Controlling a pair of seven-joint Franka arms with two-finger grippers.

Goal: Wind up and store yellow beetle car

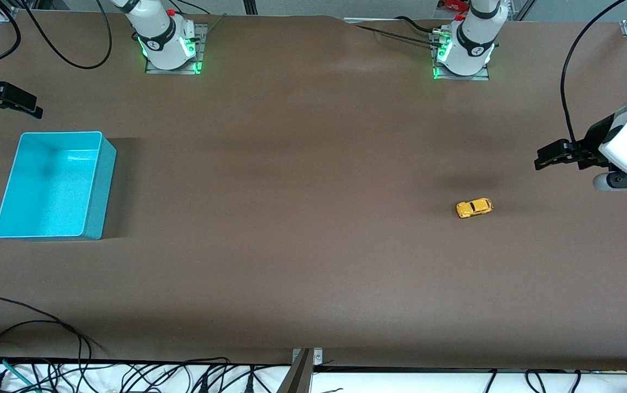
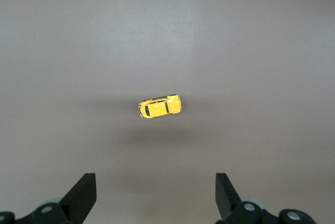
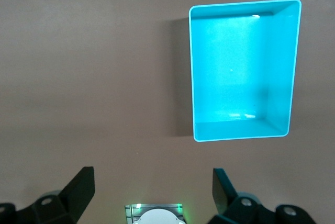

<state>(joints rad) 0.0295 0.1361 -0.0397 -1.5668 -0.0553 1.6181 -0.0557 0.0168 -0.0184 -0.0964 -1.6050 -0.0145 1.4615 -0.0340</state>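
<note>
The yellow beetle car stands on its wheels on the brown table toward the left arm's end; it also shows in the left wrist view. My left gripper hangs open and empty over the table, apart from the car, closer to that end's edge; its own view shows it with wide jaws. The turquoise bin is empty at the right arm's end and shows in the right wrist view. My right gripper is open and empty above the table near the bin, also seen in its own view.
The two arm bases stand at the table's back edge. Cables lie at the front edge near the right arm's end. The right arm's base shows in the right wrist view.
</note>
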